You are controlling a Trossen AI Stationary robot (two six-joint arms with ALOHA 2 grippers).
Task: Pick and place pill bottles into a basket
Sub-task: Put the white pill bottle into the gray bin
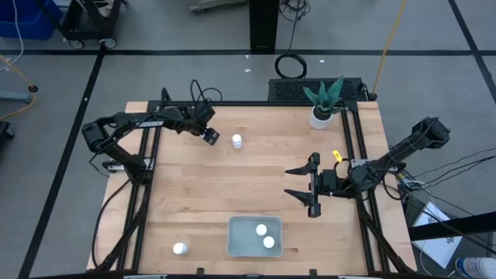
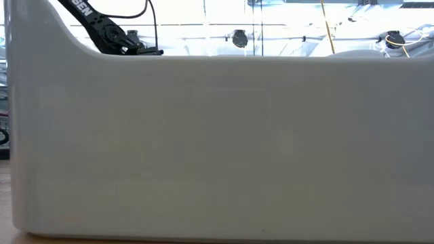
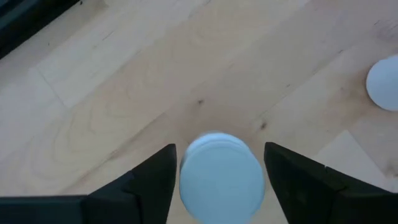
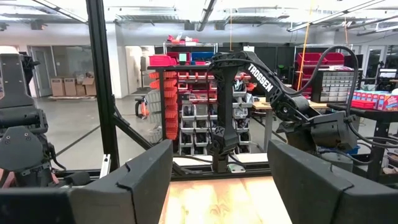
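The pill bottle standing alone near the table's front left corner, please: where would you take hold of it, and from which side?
Take that pill bottle across its round body just under the cap, coming straight down from above. It stands upright with its cap facing up, and bare wood surrounds it, well apart from the basket, so claw fingers could likely drop on either side. Being round, any approach angle should suit.

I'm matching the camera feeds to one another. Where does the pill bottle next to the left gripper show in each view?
High view: the pill bottle stands upper middle on the wooden table, just right of the left gripper.
Low view: not in it; the basket wall fills the picture.
Left wrist view: bottom centre, between the open fingers.
Right wrist view: not in it.
Shared landmark: the left arm, in high, low and right wrist views.
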